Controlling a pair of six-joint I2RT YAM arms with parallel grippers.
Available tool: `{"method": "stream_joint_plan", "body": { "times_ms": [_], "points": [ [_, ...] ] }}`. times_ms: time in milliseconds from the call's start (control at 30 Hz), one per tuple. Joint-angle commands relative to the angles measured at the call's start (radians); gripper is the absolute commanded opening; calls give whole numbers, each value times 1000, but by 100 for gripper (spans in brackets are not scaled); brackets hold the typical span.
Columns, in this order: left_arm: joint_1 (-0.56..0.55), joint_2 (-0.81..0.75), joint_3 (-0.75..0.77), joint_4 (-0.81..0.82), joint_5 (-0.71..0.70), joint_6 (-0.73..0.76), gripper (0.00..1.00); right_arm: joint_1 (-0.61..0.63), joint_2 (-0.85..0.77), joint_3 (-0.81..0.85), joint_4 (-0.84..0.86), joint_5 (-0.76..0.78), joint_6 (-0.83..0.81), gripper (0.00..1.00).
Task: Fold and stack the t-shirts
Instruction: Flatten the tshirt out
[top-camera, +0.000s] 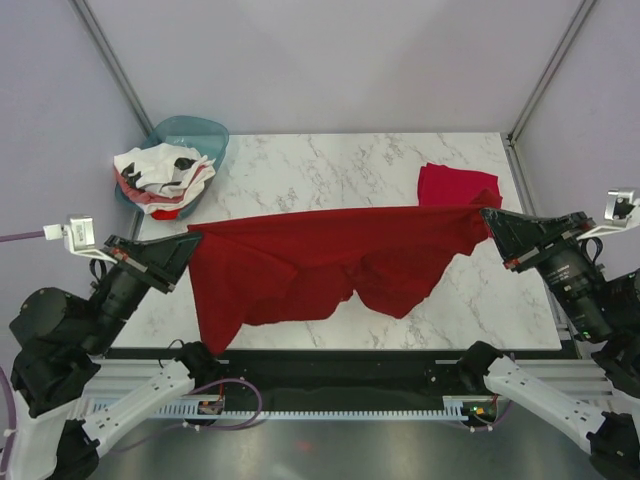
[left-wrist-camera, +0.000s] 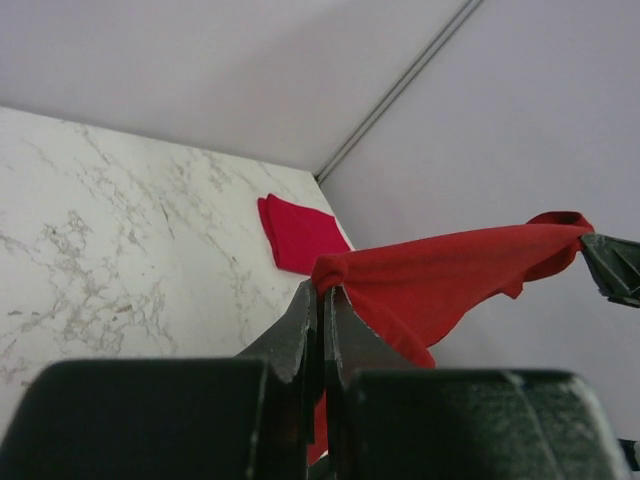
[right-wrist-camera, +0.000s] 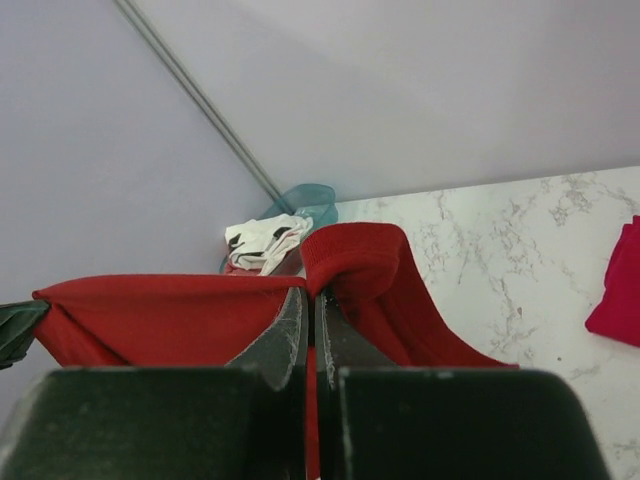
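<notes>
A dark red t-shirt (top-camera: 320, 260) hangs stretched between my two grippers above the marble table, its lower part draping onto the table. My left gripper (top-camera: 192, 240) is shut on its left end (left-wrist-camera: 345, 268). My right gripper (top-camera: 487, 216) is shut on its right end (right-wrist-camera: 345, 255). A folded crimson-pink t-shirt (top-camera: 455, 184) lies at the back right, also in the left wrist view (left-wrist-camera: 298, 232). White t-shirts with black and red marks (top-camera: 160, 172) are piled in the basin, seen also in the right wrist view (right-wrist-camera: 262, 243).
A teal translucent basin (top-camera: 196, 132) stands at the back left corner of the marble table (top-camera: 340, 165). Frame posts rise at the back corners. The table's right edge (top-camera: 530, 230) runs beside my right gripper.
</notes>
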Motion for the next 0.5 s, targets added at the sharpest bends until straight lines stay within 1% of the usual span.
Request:
{"method": "stream_joint_plan", "body": {
  "times_ms": [0, 67, 133, 167, 233, 267, 300, 333, 400, 433, 467],
  "points": [
    [4, 80, 30, -44, -47, -48, 2, -6, 45, 57, -68, 109, -4, 0],
    [4, 112, 27, -47, -72, -45, 2, -6, 94, 57, -70, 146, -9, 0],
    [4, 181, 21, -45, -132, -45, 2, -7, 140, 51, -70, 178, -12, 0],
    [4, 213, 21, -44, -182, -43, 2, -6, 188, 36, -64, 220, -17, 0],
    [6, 311, 20, -39, -231, -33, 2, -7, 268, 12, -30, 265, -24, 0],
    [7, 350, 20, -32, -267, -23, 2, -6, 296, -22, -15, 326, -26, 0],
    [9, 388, 26, -26, -281, -7, 2, -6, 321, -41, 3, 356, -29, 0],
    [13, 482, 39, -26, -294, -2, 2, -7, 375, -60, 49, 385, -32, 0],
    [52, 575, 49, -15, -296, -9, 2, -6, 439, -107, 91, 461, -32, 0],
    [108, 656, 50, 3, -276, -14, 2, -12, 507, -119, 137, 477, -23, 0],
    [144, 702, 50, 25, -208, -16, 2, -30, 541, -136, 163, 483, -18, 0]
  ]
}}
